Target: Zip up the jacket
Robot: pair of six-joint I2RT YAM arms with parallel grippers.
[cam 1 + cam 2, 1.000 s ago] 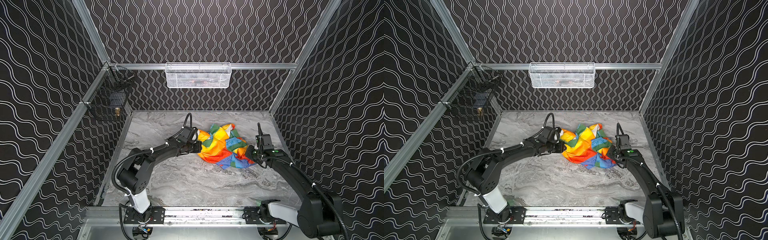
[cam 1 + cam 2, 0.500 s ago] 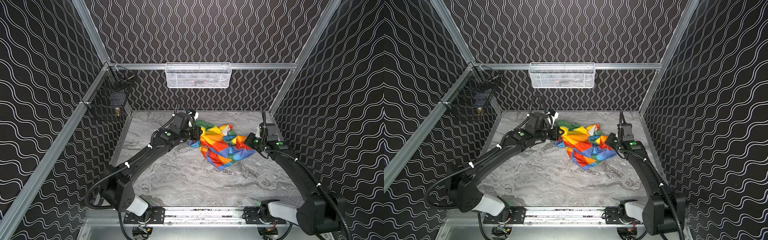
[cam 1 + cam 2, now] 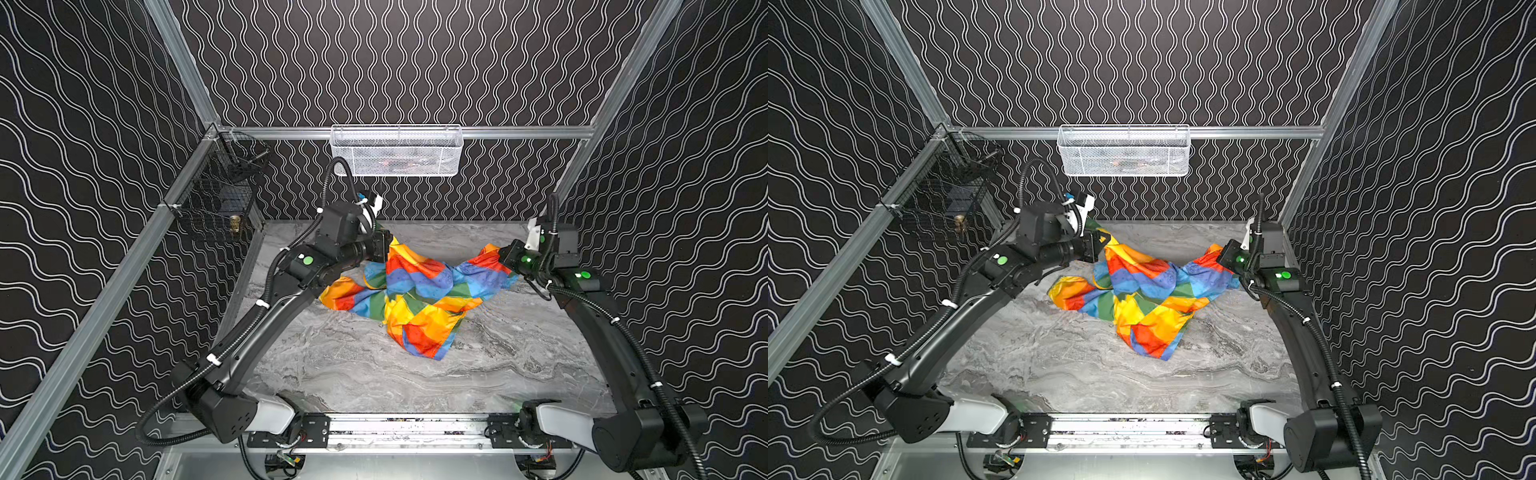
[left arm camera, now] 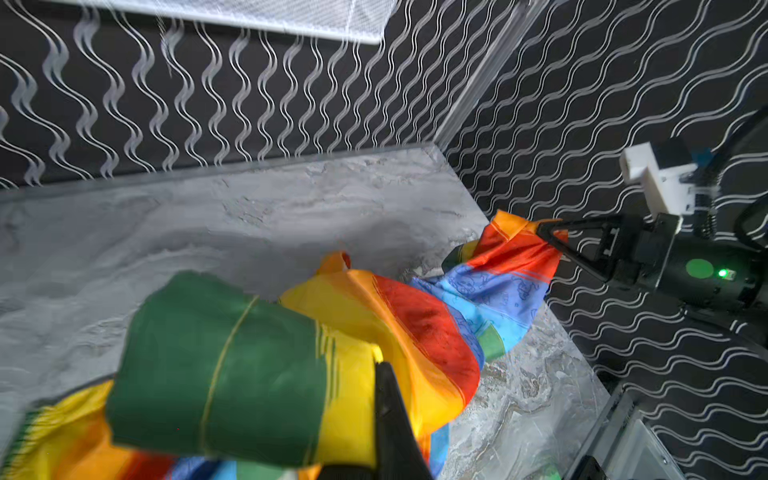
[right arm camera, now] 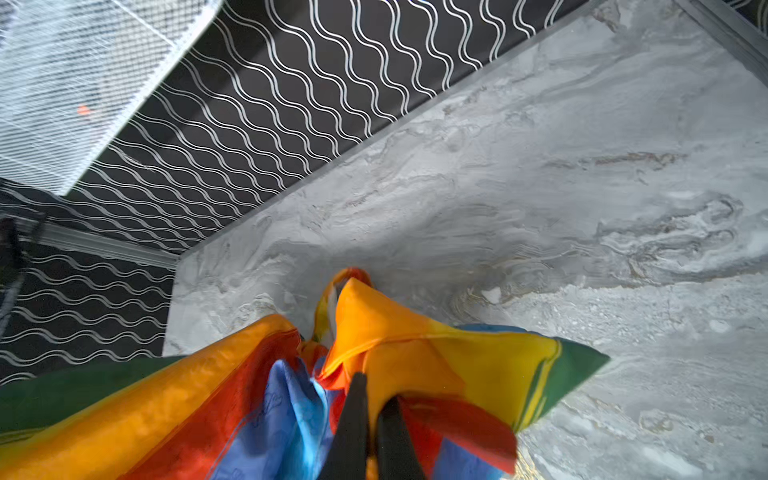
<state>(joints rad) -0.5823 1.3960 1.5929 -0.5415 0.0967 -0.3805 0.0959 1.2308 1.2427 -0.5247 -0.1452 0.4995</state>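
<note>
While both arms reached toward the back of the grey marbled table [image 3: 345, 365], the rainbow-striped jacket [image 3: 415, 299] hung stretched between them, lifted at two ends and sagging in the middle. The left gripper [image 3: 387, 244] was pinched shut on a bunched green-and-yellow fold of the jacket; the left wrist view showed one black finger [image 4: 390, 415] pressed against the cloth. The right gripper [image 3: 500, 254] was clamped on an orange-and-red edge at the jacket's opposite end, its two fingers [image 5: 353, 419] closed tight on the fabric in the right wrist view. A crumpled red, orange and yellow part trailed down onto the table nearer the arm bases, and another fold lay on the surface below the left arm. Whether the zipper was joined could not be made out. A white mesh basket [image 3: 397, 151] hung on the back wall and a black wire basket [image 3: 216, 199] on the left wall.
</note>
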